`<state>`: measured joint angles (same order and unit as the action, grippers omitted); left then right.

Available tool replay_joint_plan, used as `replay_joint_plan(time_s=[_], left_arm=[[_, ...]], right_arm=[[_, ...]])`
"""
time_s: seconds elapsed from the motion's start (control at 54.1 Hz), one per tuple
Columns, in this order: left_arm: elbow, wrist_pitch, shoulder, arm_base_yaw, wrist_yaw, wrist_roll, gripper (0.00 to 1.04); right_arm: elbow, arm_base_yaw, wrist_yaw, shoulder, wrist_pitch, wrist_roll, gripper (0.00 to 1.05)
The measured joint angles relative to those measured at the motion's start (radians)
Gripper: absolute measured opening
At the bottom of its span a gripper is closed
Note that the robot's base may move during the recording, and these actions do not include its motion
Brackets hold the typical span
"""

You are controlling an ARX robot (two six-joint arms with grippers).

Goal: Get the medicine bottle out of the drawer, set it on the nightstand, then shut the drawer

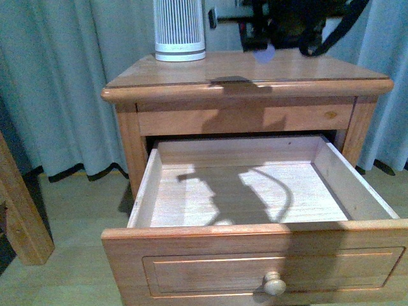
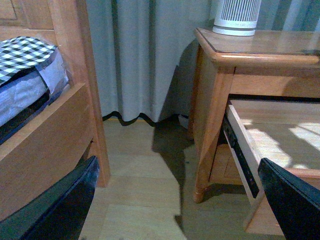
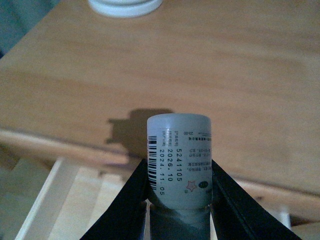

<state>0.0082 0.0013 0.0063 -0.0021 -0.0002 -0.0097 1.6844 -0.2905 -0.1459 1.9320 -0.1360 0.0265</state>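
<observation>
My right gripper (image 3: 179, 172) is shut on the medicine bottle (image 3: 179, 145), a small white cylinder with a printed label, clamped between both black fingers (image 3: 125, 205). The bottle hangs above the nightstand (image 3: 210, 65) top, near its front edge, and casts a shadow on the wood. In the front view the right gripper (image 1: 271, 38) is a dark mass over the nightstand (image 1: 255, 73), with the bottle (image 1: 263, 55) showing pale beneath it. The drawer (image 1: 255, 233) stands pulled out, its pale interior bare. My left gripper (image 2: 180, 200) is open, low beside the drawer (image 2: 240, 145), holding nothing.
A tall white ribbed device (image 1: 179, 29) stands at the back left of the nightstand top. Grey curtains (image 1: 64, 76) hang behind. A wooden bed frame (image 2: 45, 135) with checked bedding lies left of the nightstand, with bare floor (image 2: 145, 165) between them. The drawer knob (image 1: 275, 283) faces me.
</observation>
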Motion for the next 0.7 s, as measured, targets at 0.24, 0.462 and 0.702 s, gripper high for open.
replay_joint_plan(time_s=[0.24, 0.462, 0.702], left_arm=[[0.0, 0.0, 0.0, 0.0, 0.0, 0.0, 0.98], [0.0, 0.0, 0.0, 0.0, 0.0, 0.0, 0.98], [0.0, 0.0, 0.0, 0.0, 0.0, 0.0, 0.98]], right_arm=[[0.397, 0.053, -0.041, 0.251, -0.116, -0.08, 0.3], [0.671, 0.053, -0.052, 0.454, -0.206, -0.103, 0.3], [0.704, 0.041, -0.069, 0.489, -0.161, -0.133, 0.55]])
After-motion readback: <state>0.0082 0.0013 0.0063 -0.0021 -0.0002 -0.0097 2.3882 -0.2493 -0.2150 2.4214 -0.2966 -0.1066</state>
